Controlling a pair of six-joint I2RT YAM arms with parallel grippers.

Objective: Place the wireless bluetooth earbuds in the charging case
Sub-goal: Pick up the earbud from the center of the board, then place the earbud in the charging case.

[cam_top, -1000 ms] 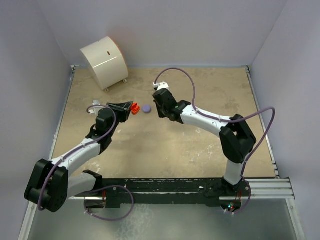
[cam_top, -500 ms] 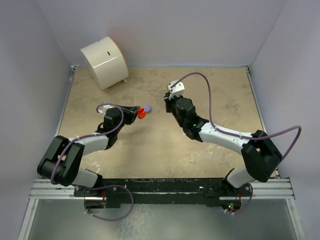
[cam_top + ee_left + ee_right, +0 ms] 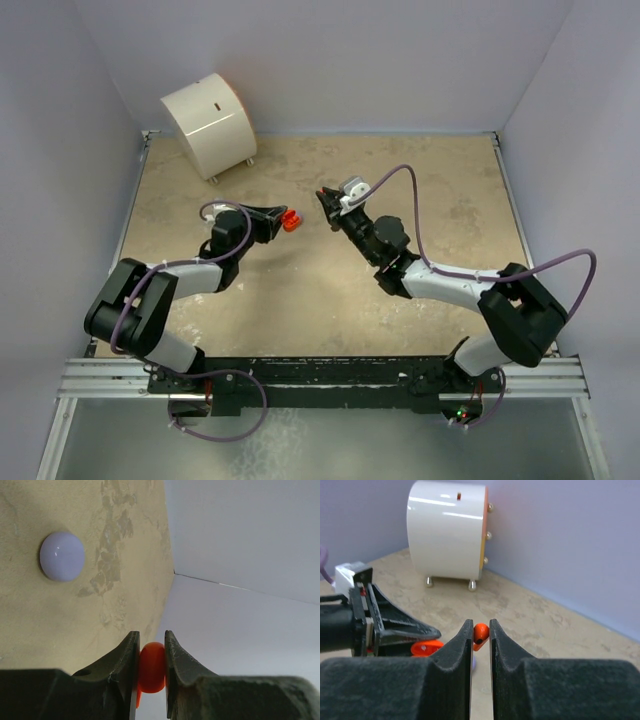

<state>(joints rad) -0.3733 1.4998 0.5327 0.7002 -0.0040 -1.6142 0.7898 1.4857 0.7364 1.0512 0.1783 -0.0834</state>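
My left gripper [image 3: 282, 220] is shut on a red-orange charging case [image 3: 291, 221], held above the table; in the left wrist view the case [image 3: 151, 667] sits pinched between the fingers. My right gripper [image 3: 325, 200] faces it from the right, shut on a tiny red-orange earbud [image 3: 480, 632], a short way from the case [image 3: 426, 647], whose open side shows. A lilac round case [image 3: 62, 556] lies closed on the table under the grippers; it is partly hidden in the top view. The lilac earbuds are out of view.
A large white cylinder on small feet [image 3: 208, 124] lies on its side at the back left corner, also in the right wrist view [image 3: 447, 532]. Grey walls close the beige table [image 3: 300, 290] on three sides.
My right arm has risen and turned, so its gripper now points left at the case with the earbud in it. My left gripper has shifted slightly right with the red-orange case.
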